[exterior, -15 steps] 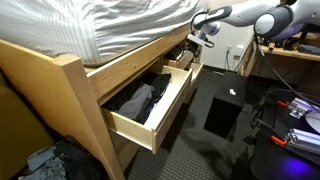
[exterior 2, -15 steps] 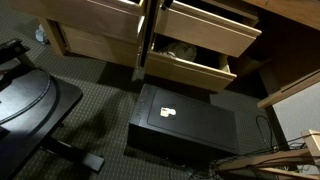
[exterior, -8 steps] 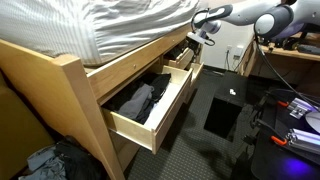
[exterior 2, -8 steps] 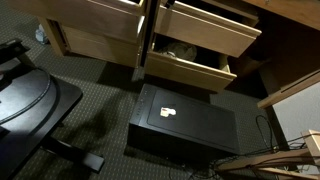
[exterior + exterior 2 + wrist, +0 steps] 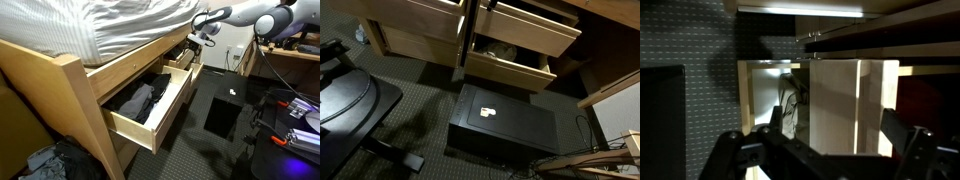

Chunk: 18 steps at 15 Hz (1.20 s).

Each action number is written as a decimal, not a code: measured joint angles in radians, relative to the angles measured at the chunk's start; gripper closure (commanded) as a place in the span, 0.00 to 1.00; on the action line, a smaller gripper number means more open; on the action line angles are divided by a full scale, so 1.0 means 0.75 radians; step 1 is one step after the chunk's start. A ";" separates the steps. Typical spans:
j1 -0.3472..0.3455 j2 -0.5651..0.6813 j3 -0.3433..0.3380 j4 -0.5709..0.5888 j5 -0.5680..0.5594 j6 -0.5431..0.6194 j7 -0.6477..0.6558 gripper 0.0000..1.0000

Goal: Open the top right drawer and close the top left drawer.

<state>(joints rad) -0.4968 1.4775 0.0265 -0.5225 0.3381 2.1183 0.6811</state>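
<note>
No shift since half a second ago: same pose for the arm [image 5: 250,14], same places for both drawers. In an exterior view, top left drawer [image 5: 150,112] pulled far out from under the bed [image 5: 60,70], with dark grey and black clothes [image 5: 138,100] heaped inside. Top right drawer [image 5: 182,62] farther along the bed frame, out only a little, pale pine side showing. Pincer [image 5: 205,36] poised just above that smaller drawer's far end; contact impossible to judge. In the wrist view, pincer [image 5: 820,160] spread wide, fingers [image 5: 735,155] at the lower corners, nothing gripped, a pale pine panel [image 5: 845,105] beyond. In both exterior views, black box [image 5: 225,112] [image 5: 505,120] on the floor, apart from the drawers.
</note>
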 measured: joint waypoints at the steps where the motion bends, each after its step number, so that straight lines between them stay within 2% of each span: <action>1: 0.000 -0.001 0.000 0.000 0.000 0.000 0.000 0.00; 4: 0.005 -0.001 0.000 -0.001 0.000 0.022 -0.001 0.00; 9: 0.068 0.003 0.000 -0.058 -0.003 0.274 -0.002 0.00; 18: 0.082 0.001 0.000 -0.070 -0.003 0.288 0.000 0.00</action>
<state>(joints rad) -0.4350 1.4782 0.0268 -0.5751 0.3360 2.3346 0.6811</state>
